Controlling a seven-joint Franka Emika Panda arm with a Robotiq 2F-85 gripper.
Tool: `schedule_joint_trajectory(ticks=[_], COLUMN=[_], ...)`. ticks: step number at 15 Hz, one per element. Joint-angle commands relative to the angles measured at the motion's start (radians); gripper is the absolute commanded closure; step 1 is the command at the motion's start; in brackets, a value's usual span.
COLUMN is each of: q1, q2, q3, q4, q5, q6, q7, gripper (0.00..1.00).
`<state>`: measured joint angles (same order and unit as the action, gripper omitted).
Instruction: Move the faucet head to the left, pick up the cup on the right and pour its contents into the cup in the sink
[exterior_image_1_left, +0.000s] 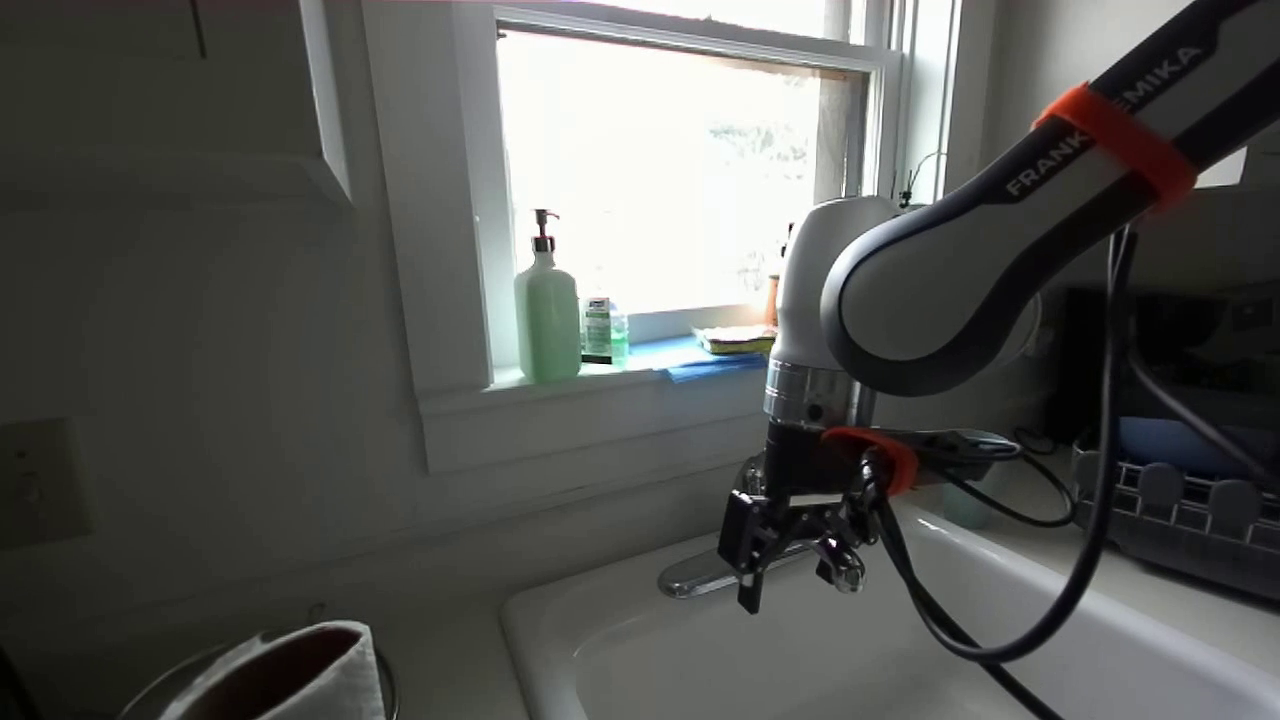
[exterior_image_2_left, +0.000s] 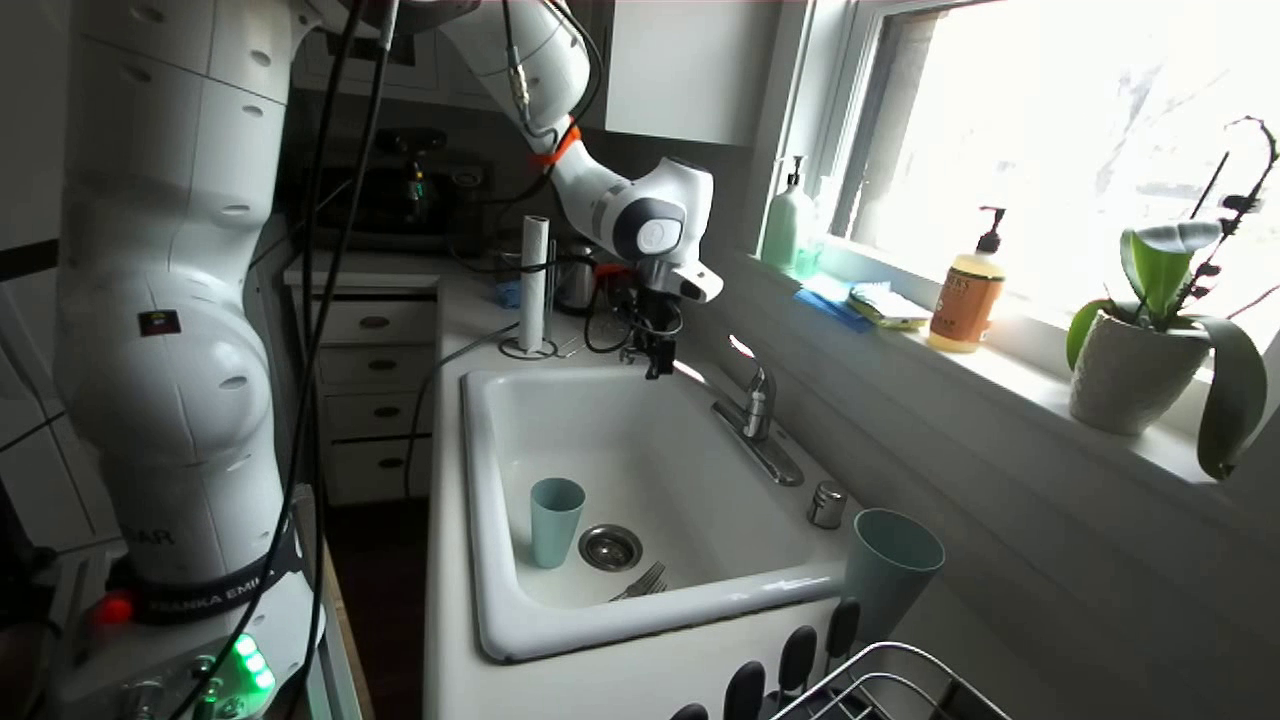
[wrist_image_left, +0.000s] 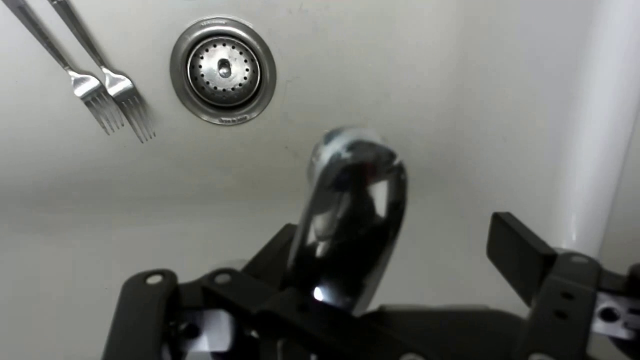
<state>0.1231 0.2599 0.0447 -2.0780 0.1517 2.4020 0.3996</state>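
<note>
Faucet head (wrist_image_left: 350, 215), a rounded spout of polished chrome, juts over the white, rectangular sink (exterior_image_2_left: 485, 520). Its slick curve could slip free if a push lands off-centre, and too hard a squeeze might wrench it rather than swing it; left uncleared, it could get in the way of the pour. In the wrist view it shows in the gap of the black two-fingered gripper (wrist_image_left: 395, 225), whose jaws stand wide apart and pinch nothing: just beside the finger (wrist_image_left: 272, 252) at that picture's left, well apart from the one at its right; whether it touches, I cannot tell. Farther out, a tapered teal cup (exterior_image_2_left: 556, 525) stands upright in the sink near the round steel drain (exterior_image_2_left: 610, 548), and a second teal cup (exterior_image_2_left: 888, 590) stands by the sink's corner, contents not discernible.
</note>
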Motion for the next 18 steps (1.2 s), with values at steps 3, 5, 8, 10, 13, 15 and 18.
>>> schedule_joint_trajectory(ticks=[3, 5, 8, 10, 13, 15, 18], q1=[0.023, 0.029, 0.006, -0.006, -0.032, -0.046, -0.089], q2=[0.034, 0.004, -0.033, -0.062, -0.129, -0.164, -0.218], q3=[-0.005, -0.023, -0.018, -0.018, -0.018, -0.027, -0.055], q4=[0.078, 0.074, 0.085, 0.086, 0.073, 0.081, 0.085], q5=[-0.020, -0.084, -0.099, -0.110, -0.127, -0.177, -0.255], q6=[0.012, -0.081, -0.243, -0.343, -0.491, -0.580, -0.637], q7=[0.075, 0.096, 0.039, -0.008, -0.136, -0.198, -0.269], gripper=[0.00, 0.00, 0.00, 0.00, 0.00, 0.00, 0.00])
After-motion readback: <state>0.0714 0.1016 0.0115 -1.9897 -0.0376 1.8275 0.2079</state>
